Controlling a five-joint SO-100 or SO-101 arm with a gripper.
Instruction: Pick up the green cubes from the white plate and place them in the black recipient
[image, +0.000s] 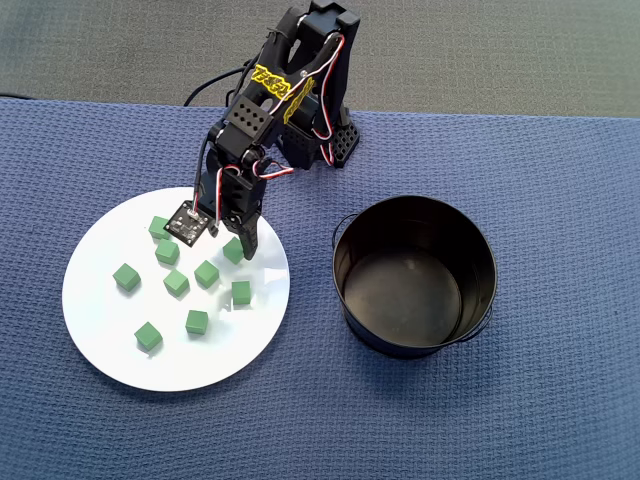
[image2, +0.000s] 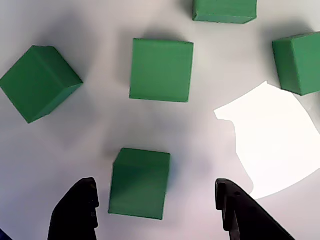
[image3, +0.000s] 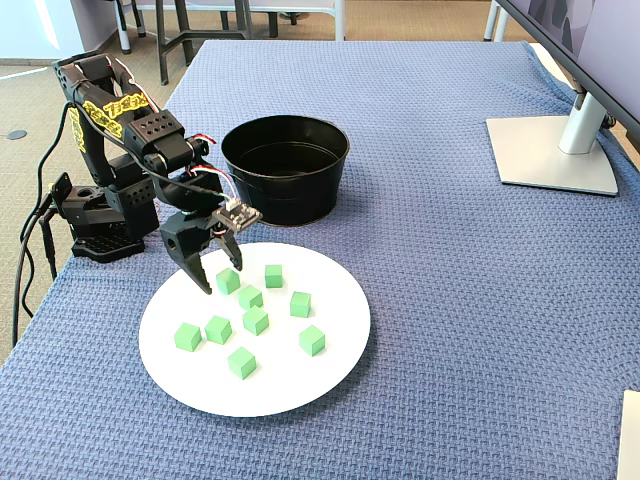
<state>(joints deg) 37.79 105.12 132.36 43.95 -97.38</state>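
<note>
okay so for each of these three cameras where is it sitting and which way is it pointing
Overhead view: above the table, looking straight down at the plate, the pot and the whole arm.
Wrist view: on the arm, looking down past the open pincer at a cube.
Fixed view: beyond the table's far side, looking obliquely at the arm, plate and pot.
Overhead and fixed views share arm, plate, pot.
</note>
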